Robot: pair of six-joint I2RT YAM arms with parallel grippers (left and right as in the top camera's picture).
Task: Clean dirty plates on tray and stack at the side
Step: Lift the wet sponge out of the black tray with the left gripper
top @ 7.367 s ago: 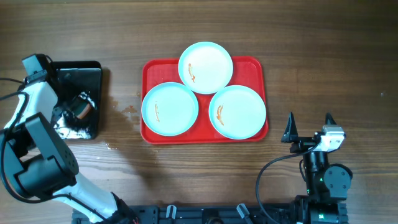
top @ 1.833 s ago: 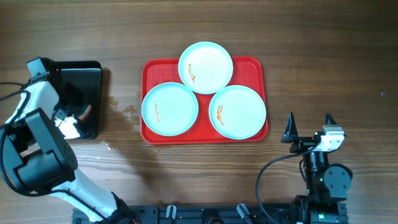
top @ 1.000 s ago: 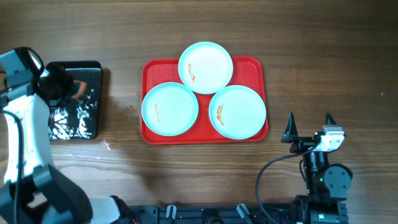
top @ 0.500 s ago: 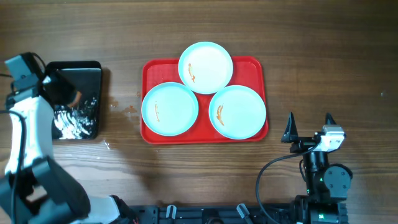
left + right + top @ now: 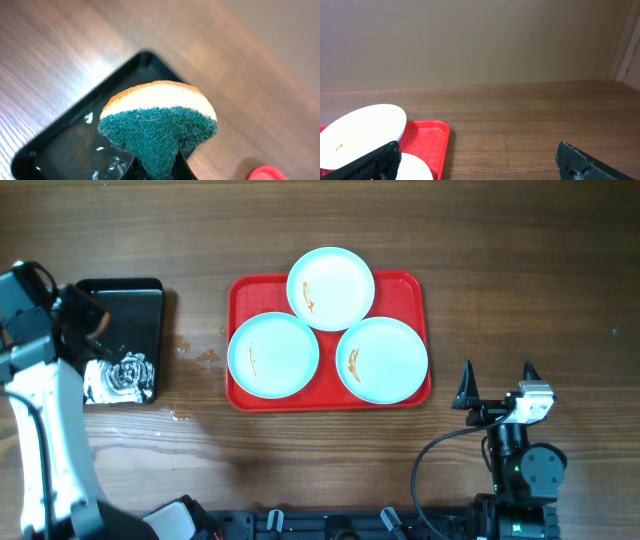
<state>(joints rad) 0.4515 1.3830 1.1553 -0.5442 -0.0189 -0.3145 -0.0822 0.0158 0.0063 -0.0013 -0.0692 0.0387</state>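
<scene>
Three pale blue plates sit on the red tray [image 5: 405,285]: one at the back [image 5: 331,288], one front left [image 5: 273,355] and one front right [image 5: 383,360], each with a small orange smear. Far to the left, my left gripper [image 5: 155,167] is shut on a sponge [image 5: 157,120] with a green scouring face and a yellow back, held above the black bin [image 5: 60,145]. In the overhead view this left gripper [image 5: 93,327] hangs over the bin's left edge. My right gripper [image 5: 497,380] stands open and empty, near the tray's front right corner.
The black bin [image 5: 140,300] holds water with a patch of white glare [image 5: 120,375]. Small wet drops [image 5: 205,357] lie on the wood between bin and tray. The right wrist view shows the tray's corner [image 5: 427,132] and a plate [image 5: 360,127] at the lower left.
The left arm has risen over the bin's left side with the sponge now gripped. The glare in the bin now shows rings of ripples. The right arm has not moved.
</scene>
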